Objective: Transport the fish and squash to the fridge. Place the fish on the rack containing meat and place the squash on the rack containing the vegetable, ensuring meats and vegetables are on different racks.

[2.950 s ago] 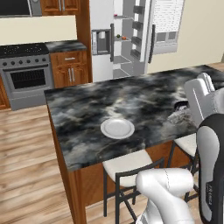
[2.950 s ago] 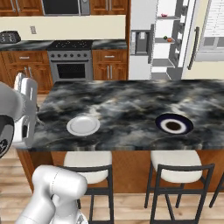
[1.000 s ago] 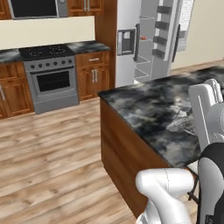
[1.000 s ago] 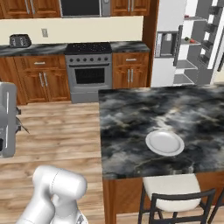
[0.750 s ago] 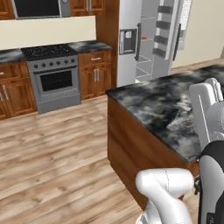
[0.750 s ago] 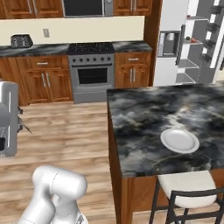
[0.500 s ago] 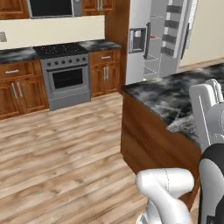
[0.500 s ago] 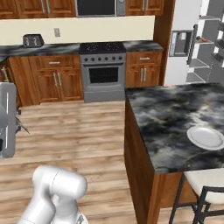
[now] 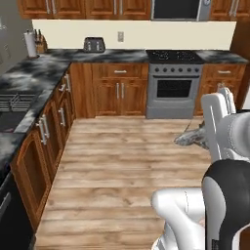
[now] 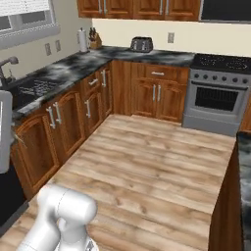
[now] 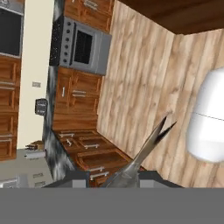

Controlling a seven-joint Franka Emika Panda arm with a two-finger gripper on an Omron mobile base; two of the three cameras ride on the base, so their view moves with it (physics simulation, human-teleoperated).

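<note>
The jaws (image 11: 127,180) are pinched on the fish (image 11: 146,151): in the hand view its slender grey body rises from between the two finger tips, with the forked tail pointing out over the wooden floor (image 11: 144,78). In the left base view the same fish (image 9: 191,137) juts out sideways from the raised white hand, carried in the air well above the floor.

As for progress, I judge the second delivery to be only partway through. The fish is picked up and in transit, but it is on no rack yet, and the fridge lies somewhere outside what the base cameras face at this moment. The squash is nowhere to be seen either, but it already lies on the vegetable rack, so only the fish is left to place.

Around the robot lies open wooden floor, so nothing crowds the arm just now. Ahead stands a steel oven range (image 9: 174,83) set among brown cabinets (image 9: 119,90). A dark marble counter (image 10: 73,66) runs along the wall and turns the corner, bearing a toaster (image 9: 93,44), a knife block (image 10: 92,38) and a paper towel roll (image 10: 82,39), with a sink (image 10: 29,88) further along. A dark counter edge (image 10: 243,147) at the right base view's right side is the nearest obstacle for the base.
</note>
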